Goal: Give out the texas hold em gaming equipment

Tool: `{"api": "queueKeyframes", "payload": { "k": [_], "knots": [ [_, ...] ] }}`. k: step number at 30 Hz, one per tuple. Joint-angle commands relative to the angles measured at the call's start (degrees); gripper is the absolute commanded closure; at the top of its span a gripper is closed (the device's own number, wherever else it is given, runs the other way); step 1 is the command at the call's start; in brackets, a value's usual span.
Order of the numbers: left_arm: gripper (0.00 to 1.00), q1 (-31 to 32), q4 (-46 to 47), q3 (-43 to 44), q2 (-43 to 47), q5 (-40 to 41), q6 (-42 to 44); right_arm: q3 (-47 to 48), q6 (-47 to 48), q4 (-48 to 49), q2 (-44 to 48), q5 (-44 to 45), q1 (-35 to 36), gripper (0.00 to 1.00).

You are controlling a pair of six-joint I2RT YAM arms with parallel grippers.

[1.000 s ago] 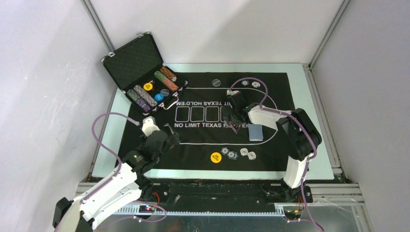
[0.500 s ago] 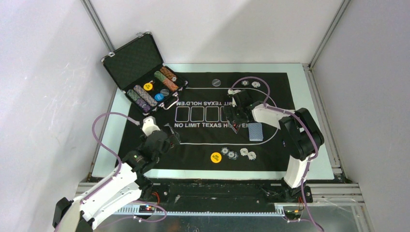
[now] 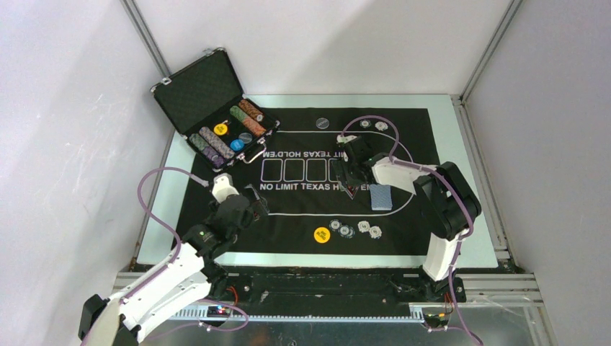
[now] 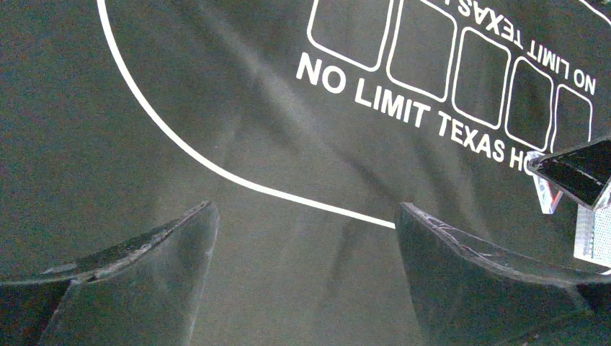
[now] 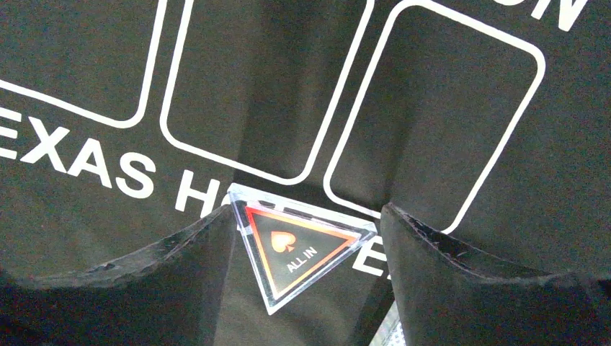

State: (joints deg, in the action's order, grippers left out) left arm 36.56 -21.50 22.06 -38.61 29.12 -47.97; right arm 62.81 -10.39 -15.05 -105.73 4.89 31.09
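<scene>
Two jaws of the right gripper (image 5: 308, 209) stand apart, flanking the clear red-black "ALL IN" triangle marker (image 5: 299, 249). The marker lies on the black lettered mat (image 5: 432, 108) mid-counter, just left of the blue-backed card deck (image 3: 380, 197). No firm clamp seen. Step looks like a pick: centre on the marker, pinch its edges square w/o skidding it, lift straight. Left gripper (image 4: 306, 209), jaws also apart, hovers over bare mat, near-left.
</scene>
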Motion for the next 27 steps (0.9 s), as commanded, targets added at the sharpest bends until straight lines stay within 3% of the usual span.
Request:
{"api": "queueKeyframes", "payload": {
  "k": [1, 13, 27],
  "knots": [
    [0.0, -0.37, 1.88, -0.26, 0.11, -0.03, 0.94, -1.54, -1.01, -4.26, -0.9, 2.96, 1.26, 0.27],
    [0.0, -0.37, 1.67, -0.27, 0.37, 0.14, 0.77, -1.54, -3.82, -4.79, 1.38, 5.75, 3.29, 0.44],
    [0.0, -0.34, 1.44, -0.3, 0.75, 0.41, 0.59, -1.54, -13.94, -4.19, 1.0, -0.44, 10.6, 0.41]
  ]
}}
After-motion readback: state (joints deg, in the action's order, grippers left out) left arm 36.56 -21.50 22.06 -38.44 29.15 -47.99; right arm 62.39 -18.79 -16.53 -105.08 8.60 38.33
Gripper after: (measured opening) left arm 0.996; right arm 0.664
